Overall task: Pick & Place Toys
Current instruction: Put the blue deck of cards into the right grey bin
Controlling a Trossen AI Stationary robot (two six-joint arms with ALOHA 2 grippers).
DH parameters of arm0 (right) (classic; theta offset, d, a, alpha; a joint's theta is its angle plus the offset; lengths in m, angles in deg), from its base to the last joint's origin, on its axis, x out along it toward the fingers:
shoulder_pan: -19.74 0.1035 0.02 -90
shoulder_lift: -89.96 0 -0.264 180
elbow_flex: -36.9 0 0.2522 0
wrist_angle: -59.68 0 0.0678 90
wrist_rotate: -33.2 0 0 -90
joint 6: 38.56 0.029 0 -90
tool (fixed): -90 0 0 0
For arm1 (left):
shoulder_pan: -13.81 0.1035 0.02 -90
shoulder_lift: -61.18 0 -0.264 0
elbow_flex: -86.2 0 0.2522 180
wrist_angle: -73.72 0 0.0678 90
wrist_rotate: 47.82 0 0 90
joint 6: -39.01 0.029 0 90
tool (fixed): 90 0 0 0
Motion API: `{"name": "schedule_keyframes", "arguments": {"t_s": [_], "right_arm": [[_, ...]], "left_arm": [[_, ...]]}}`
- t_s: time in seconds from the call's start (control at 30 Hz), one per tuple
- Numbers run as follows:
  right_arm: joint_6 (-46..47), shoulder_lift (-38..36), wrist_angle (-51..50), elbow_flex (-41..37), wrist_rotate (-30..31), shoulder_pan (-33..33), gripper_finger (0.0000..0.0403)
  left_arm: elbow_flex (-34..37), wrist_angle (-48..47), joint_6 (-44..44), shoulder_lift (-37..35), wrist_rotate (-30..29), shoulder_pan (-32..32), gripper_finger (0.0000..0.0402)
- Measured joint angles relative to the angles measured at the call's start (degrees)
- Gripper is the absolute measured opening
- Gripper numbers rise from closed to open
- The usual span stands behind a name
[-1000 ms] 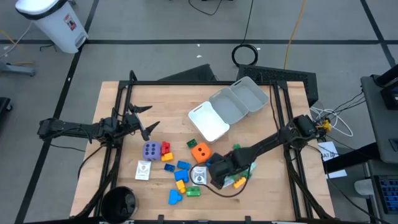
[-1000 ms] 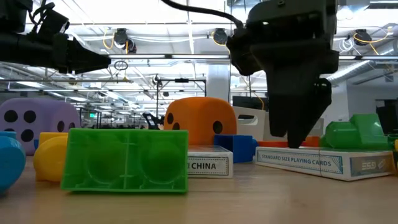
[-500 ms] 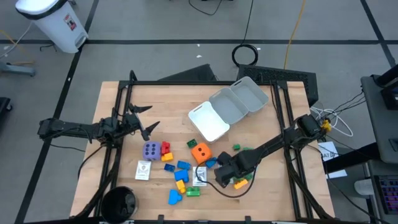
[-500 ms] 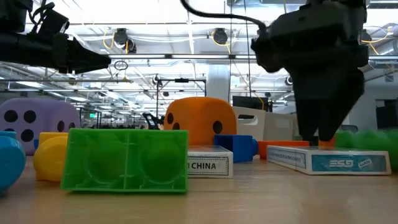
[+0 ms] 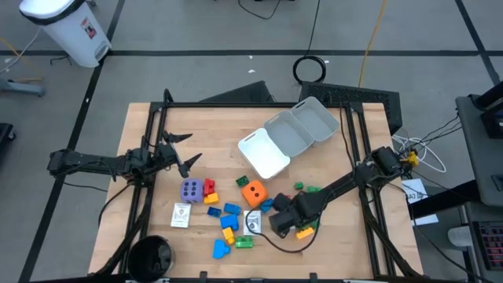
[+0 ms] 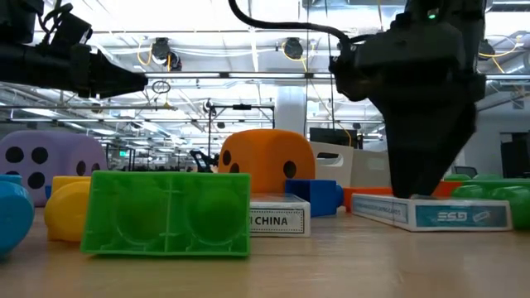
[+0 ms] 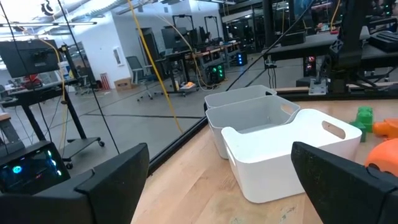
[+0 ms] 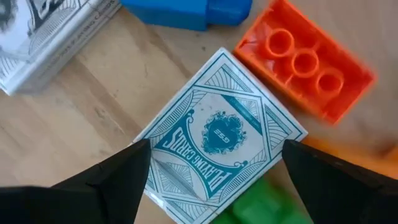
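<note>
Here, right gripper [image 8: 208, 171] hovers spread over the teal card box [image 8: 221, 140].

Teal card box [image 8: 221, 148], centre of the right wrist view: you can read "PLAYING CARDS" upside down on its face, with a small emblem too fine to make out.
White card box [image 6: 278, 220], lower centre of the low view: you can read "CHINA" on its side.
Teal card box, lower right of the low view: you can read "ESG" on its side.

Teal card box [image 5: 289, 228] under right pincer [image 5: 281, 226]
</note>
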State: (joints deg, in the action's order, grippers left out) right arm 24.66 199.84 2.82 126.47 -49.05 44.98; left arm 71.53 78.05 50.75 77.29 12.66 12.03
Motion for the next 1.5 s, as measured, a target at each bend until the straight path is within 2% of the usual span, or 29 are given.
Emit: {"name": "schedule_keyframes", "arguments": {"t_s": [0.17,0.3,0.37,0.63,0.93,1.13,1.3,1.5], "right_arm": [[-14.74,0.04,0.55,-0.07,2.69,-0.03,0.0331],[-18.04,-0.38,0.30,-0.11,2.18,0.30,0.0329],[-15.70,-1.24,-0.02,-0.21,0.78,0.20,0.0329],[6.79,-4.73,-1.12,-0.33,-0.46,-0.16,0.0329],[12.78,-4.09,-0.44,-3.31,-2.35,0.01,0.0329],[14.80,-4.66,9.23,-8.56,-5.45,-0.10,0.0329],[7.93,-4.58,17.54,-10.96,-6.49,-0.86,0.0329],[-4.61,-4.51,11.96,-10.88,-6.49,-1.99,0.0329]], "left_arm": [[0.00,0.04,-0.01,-0.01,0.00,0.00,0.0397],[0.00,0.02,-0.01,-0.01,0.00,0.00,0.0397],[0.00,0.02,-0.01,-0.01,0.00,-0.02,0.0397],[0.00,0.03,-0.01,0.00,0.00,0.00,0.0397],[0.00,0.03,0.01,-0.01,0.00,0.00,0.0397],[0.00,0.05,-0.01,0.00,0.00,-0.02,0.0397],[0.00,0.02,-0.01,-0.01,0.00,-0.02,0.0397],[0.00,0.03,-0.01,0.00,0.00,-0.01,0.0397]]}}
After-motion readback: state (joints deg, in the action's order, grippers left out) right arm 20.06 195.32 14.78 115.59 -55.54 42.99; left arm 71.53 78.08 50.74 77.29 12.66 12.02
